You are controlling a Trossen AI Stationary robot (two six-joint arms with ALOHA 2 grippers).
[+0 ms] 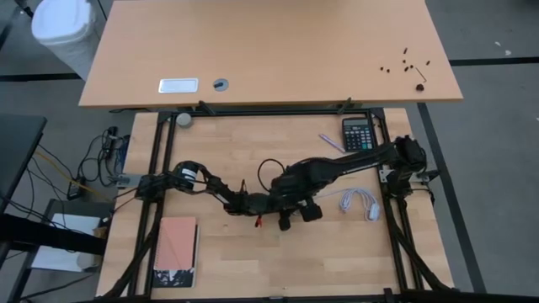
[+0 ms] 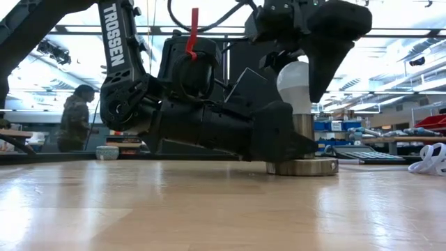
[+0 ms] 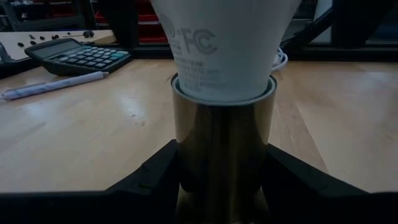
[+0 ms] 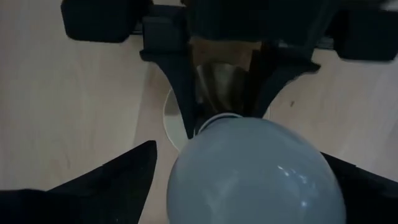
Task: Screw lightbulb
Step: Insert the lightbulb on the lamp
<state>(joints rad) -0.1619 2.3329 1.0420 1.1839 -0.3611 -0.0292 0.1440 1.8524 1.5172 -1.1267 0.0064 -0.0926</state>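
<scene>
Bulb (image 2: 293, 82) sits upright in the brass socket (image 3: 222, 149) mid-tabletop (image 1: 278, 261), apparently seated. Left claw (image 3: 221, 186) clamps the socket barrel low down; right claw (image 4: 249, 186) above, fingers spread either side of the globe, not gripping. Judgement: keep left grip firm, re-grip globe gently & centred, turn w/o tilting.

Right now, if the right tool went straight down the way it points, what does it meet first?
The white pear-shaped lightbulb: its globe sits directly below the open right tool, between the fingers. The bulb stands in the brass-coloured cylindrical socket, which the left tool grips. How much gap remains is unclear.
</scene>
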